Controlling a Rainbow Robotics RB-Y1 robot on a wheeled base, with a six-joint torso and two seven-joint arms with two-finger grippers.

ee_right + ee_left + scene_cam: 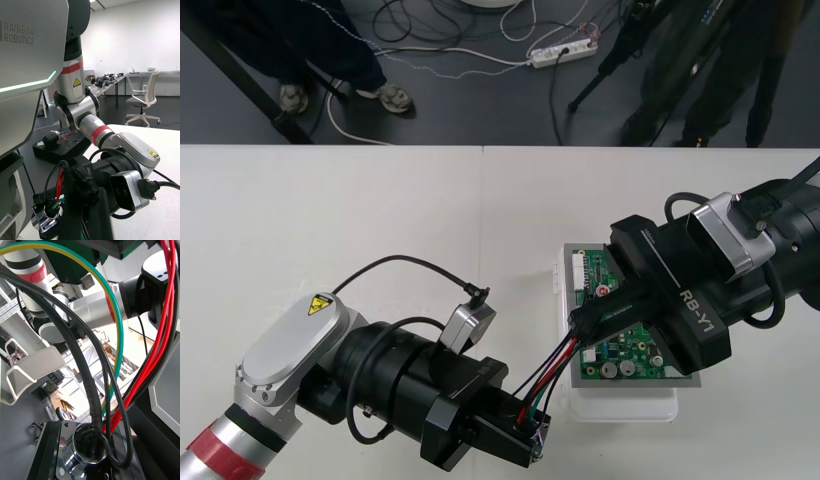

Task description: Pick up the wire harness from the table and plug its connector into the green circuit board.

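Observation:
The green circuit board point(628, 352) lies on its white base point(620, 405) at the table's right, partly covered by my right arm. My right gripper point(592, 322) hovers over the board's left part, shut on the plug end of the wire harness point(555, 370); the plug itself is hidden. Red, black and green wires run slack down-left to my left gripper point(532, 432), which is shut on the round metal socket point(85, 448). The right wrist view shows that socket point(44, 221) and the red wire point(60, 182) beside the left gripper's camera point(125, 195).
The pale table point(330, 220) stretches out to the left and behind the arms. Its far edge meets dark floor carrying cables and a power strip point(562, 52). The board's base stands close to the table's front edge.

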